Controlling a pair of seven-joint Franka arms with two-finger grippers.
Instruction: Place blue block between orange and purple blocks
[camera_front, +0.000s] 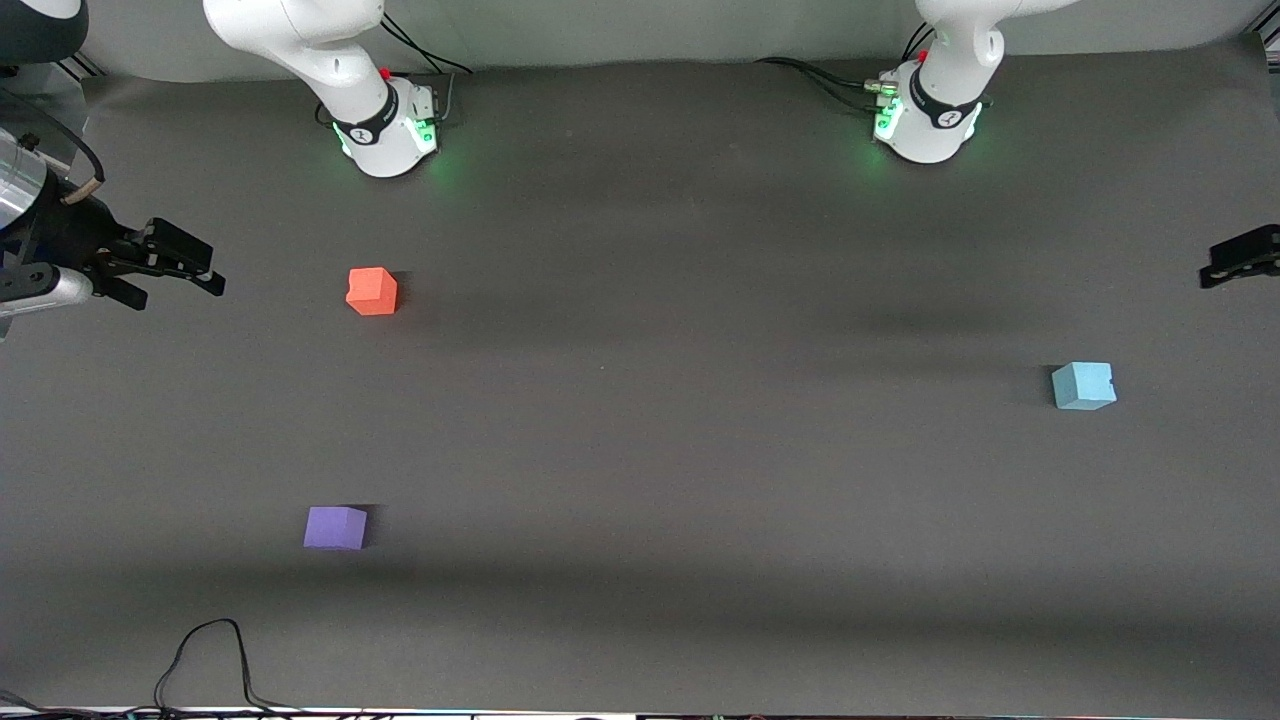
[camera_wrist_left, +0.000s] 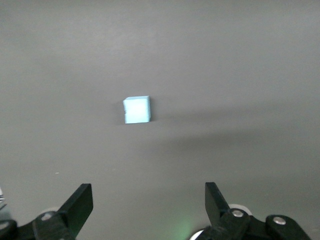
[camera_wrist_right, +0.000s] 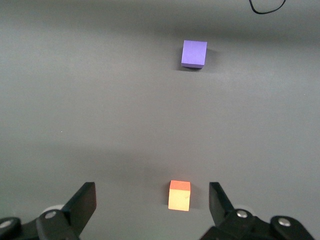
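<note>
While both grippers hover with jaws released, your left gripper (camera_wrist_left: 149, 200) could nudge the small sky-blue matte cube (camera_front: 1083, 385) askew if it descends off-centre.

Table (camera_front: 640, 450) with three separate cubes (camera_front: 1083, 386)

1. Worktop (camera_front: 640, 430): covered edge to edge by a dark grey matte sheet, flat and unmarked.
2. Wall (camera_front: 640, 25): a pale grey-white strip runs along the edge where the bases stand.
3. Light: broad soft shadow bands cross the sheet; green glow pools on it at two spots by that edge.
4. Cable (camera_front: 205, 660): black, looped on the sheet at the edge nearest the front camera.
</note>
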